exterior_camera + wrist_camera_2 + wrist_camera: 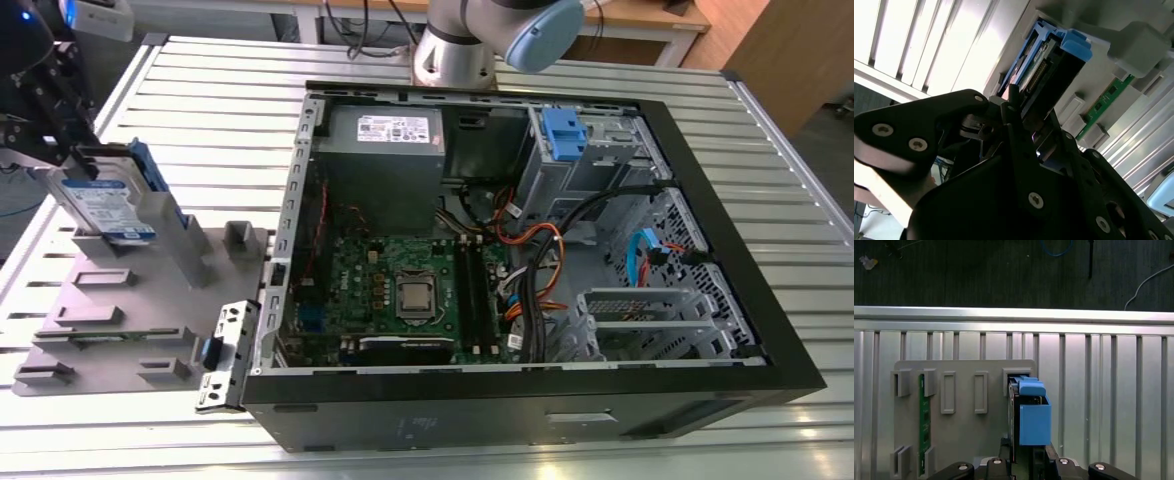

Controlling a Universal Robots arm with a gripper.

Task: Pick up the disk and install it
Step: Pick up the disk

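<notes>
A slatted metal counter [200, 80] carries everything here. My hand [91, 160] hangs at about ten o'clock in the exterior view, right over the top edge of the disk [104, 205]. I cannot tell whether I am clamped on it or merely set around it. The disk stands on edge, leaning a little, in a slot of the grey holder plate [134, 330], which lies flat on the counter at about eight o'clock in that view. In both wrist views the disk's bright blue bracket [1034, 415] runs along its near side and the hand's black body sits close against it. A green memory stick [924, 425] stands in another slot of the same plate, well apart from the disk. Just beside the plate, from the exterior view's centre out toward three o'clock, lies the open computer case [534, 420], with its motherboard [400, 290] showing. Inside it, near one o'clock, sits a small blue clip [563, 135]; near twelve o'clock, a grey box [384, 140]. My arm [494, 40] rises behind the case at twelve o'clock.
</notes>
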